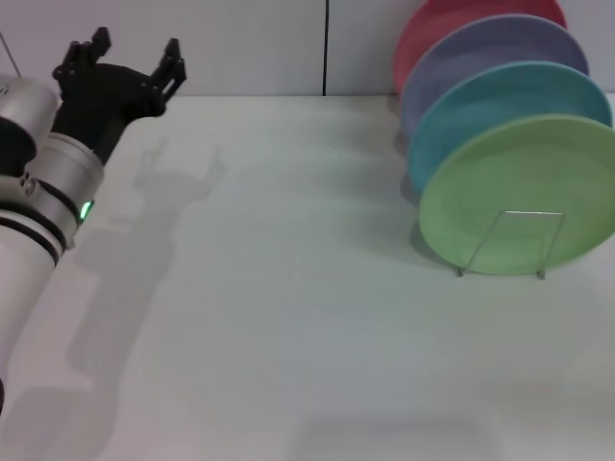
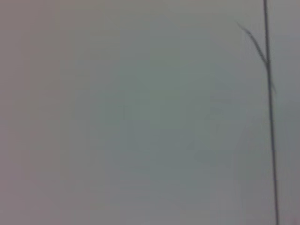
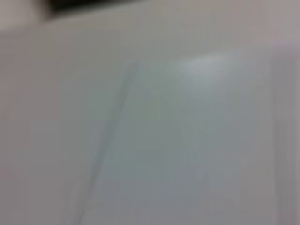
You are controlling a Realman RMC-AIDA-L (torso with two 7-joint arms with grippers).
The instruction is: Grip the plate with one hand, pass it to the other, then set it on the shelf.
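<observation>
White surface (image 1: 288, 336) lies nearest the camera. At far left, the left gripper (image 1: 130, 60) is raised above it with fingers spread apart, holding nothing, well apart from the plates. At right, the green plate (image 1: 519, 192) stands on edge in the wire shelf (image 1: 509, 245), foremost of a row of coloured plates, each standing apart from the next. The right gripper is not in view. No legible writing appears.
</observation>
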